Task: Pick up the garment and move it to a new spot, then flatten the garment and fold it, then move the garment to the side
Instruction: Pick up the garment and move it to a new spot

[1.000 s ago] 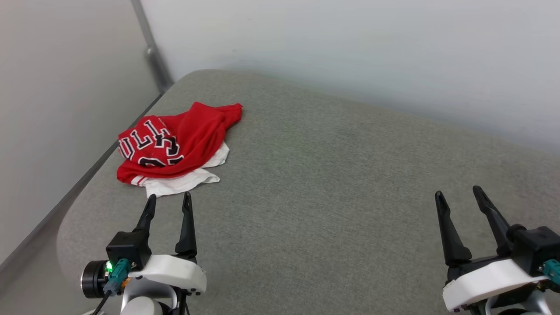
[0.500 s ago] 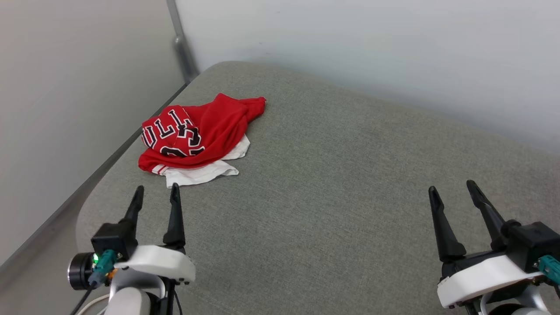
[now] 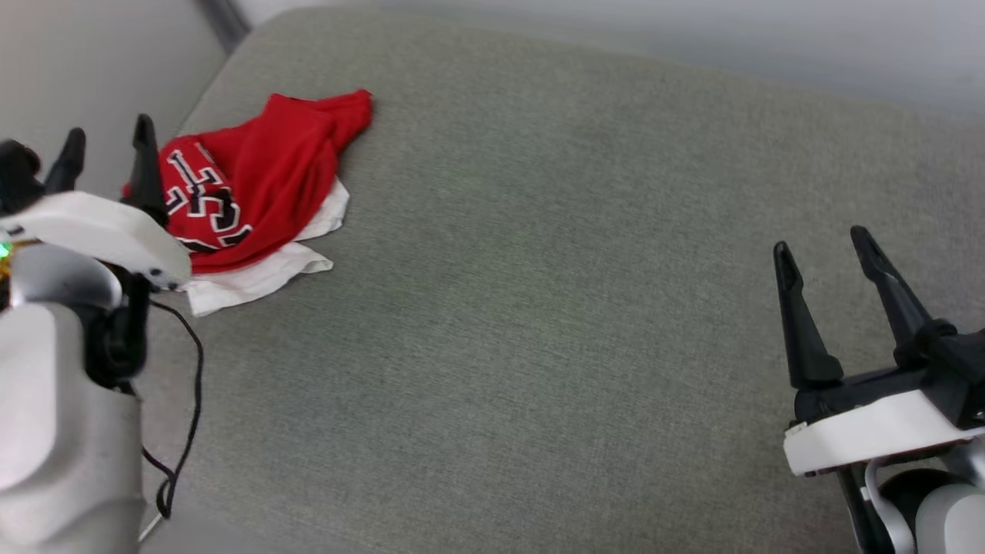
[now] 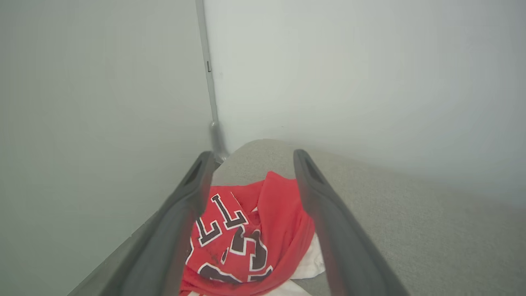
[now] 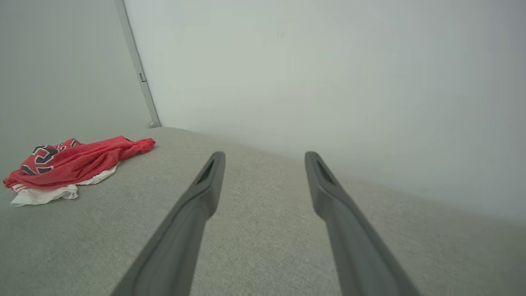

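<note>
At the far left corner of the grey padded surface (image 3: 539, 323), we list the garment (image 3: 265, 165): a red, crumpled heap, black white-outlined lettering upward, white fabric beneath. Our left gripper (image 3: 108, 129) hangs at its left edge, fingers spread, holding nothing. Our right gripper (image 3: 819, 239) sits well apart, fingers spread, empty.

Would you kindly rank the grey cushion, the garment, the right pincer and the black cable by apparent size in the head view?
1. grey cushion, by far largest.
2. garment.
3. right pincer, enlarged by nearness to the camera.
4. black cable, a thin line.
</note>
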### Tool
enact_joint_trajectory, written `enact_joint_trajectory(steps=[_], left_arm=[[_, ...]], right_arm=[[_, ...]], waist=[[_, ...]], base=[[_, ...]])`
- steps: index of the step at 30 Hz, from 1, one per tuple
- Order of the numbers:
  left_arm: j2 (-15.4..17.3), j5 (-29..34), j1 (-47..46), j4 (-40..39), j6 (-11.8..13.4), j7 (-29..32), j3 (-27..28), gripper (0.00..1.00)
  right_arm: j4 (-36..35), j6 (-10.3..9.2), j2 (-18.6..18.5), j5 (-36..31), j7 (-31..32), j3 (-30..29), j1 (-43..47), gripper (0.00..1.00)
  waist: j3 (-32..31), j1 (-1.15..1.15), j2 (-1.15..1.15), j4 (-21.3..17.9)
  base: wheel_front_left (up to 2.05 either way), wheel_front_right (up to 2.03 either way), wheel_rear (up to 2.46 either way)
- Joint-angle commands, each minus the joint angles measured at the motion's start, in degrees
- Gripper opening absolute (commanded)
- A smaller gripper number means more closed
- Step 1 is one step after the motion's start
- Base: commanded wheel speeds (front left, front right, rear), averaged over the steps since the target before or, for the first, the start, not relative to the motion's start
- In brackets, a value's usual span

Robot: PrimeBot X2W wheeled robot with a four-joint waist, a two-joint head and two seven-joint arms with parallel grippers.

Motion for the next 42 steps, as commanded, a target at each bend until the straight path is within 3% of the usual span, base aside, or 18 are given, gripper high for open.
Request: enact_joint_trajectory(steps=[1,6,13,20,24,25,26,27,32,42], left_arm=[[2.34,-1.54,-4.07,1.67,-0.87,4.43,0.81,1.0],[8.08,-5.22,-9.98,7.21,-2.0,18.39,2.49,1.0],[14.84,-9.24,-13.26,16.25,-0.55,36.57,5.01,1.0],[16.55,-10.2,-11.61,21.17,0.73,43.67,5.31,1.0],[15.55,-10.49,-9.98,23.81,1.04,44.63,4.73,1.0],[15.38,-10.53,-9.71,24.3,1.21,44.74,4.64,0.86],[15.06,-10.99,-9.65,24.54,1.02,44.52,4.86,0.32],[14.72,-11.21,-9.52,24.61,0.41,44.36,4.69,0.0],[15.53,-10.13,-10.73,22.64,-0.62,38.31,4.46,0.0],[17.27,-6.0,-15.57,21.56,-1.41,16.87,4.31,0.0]], right_arm=[[-0.66,-0.04,0.04,-0.15,-0.16,-0.35,-2.16,1.0],[-1.03,-0.04,0.04,0.11,-1.11,-0.77,-4.65,1.0],[-0.8,-0.04,0.04,0.67,-2.54,-0.8,-7.13,1.0],[-0.54,-0.04,0.04,1.1,-3.2,-0.63,-8.55,1.0],[-0.2,-0.04,0.04,1.03,-3.21,-0.91,-9.1,1.0],[-0.17,-0.04,0.04,1.02,-3.23,-0.91,-9.33,1.0],[-0.06,-0.04,0.04,0.99,-3.27,-0.9,-9.48,1.0],[0.14,-0.04,0.04,1.01,-3.36,-0.92,-9.59,1.0],[1.07,-0.04,0.04,1.46,-3.77,-1.06,-9.07,1.0],[3.21,-0.04,0.05,3.73,-4.81,-2.08,-5.41,1.0]], waist=[[6.8,-0.01,0.0,-5.5],[12.2,-0.01,0.0,-8.77],[17.32,-0.01,0.0,-11.58],[20.03,-0.01,0.0,-12.41],[20.43,-0.01,0.0,-12.34],[20.38,-0.01,0.0,-12.32],[20.26,-0.01,0.0,-12.31],[19.99,-0.01,0.0,-12.27],[17.4,-0.01,0.0,-11.84],[6.73,-0.01,0.0,-11.37]], base=[[0.0,0.0,0.0],[0.0,0.0,0.0],[0.0,0.0,0.0],[0.0,0.0,0.0],[0.0,0.0,0.0],[0.0,0.0,0.0],[0.0,0.0,0.0],[0.0,0.0,0.0],[0.0,0.0,0.0],[0.0,0.0,0.0]])
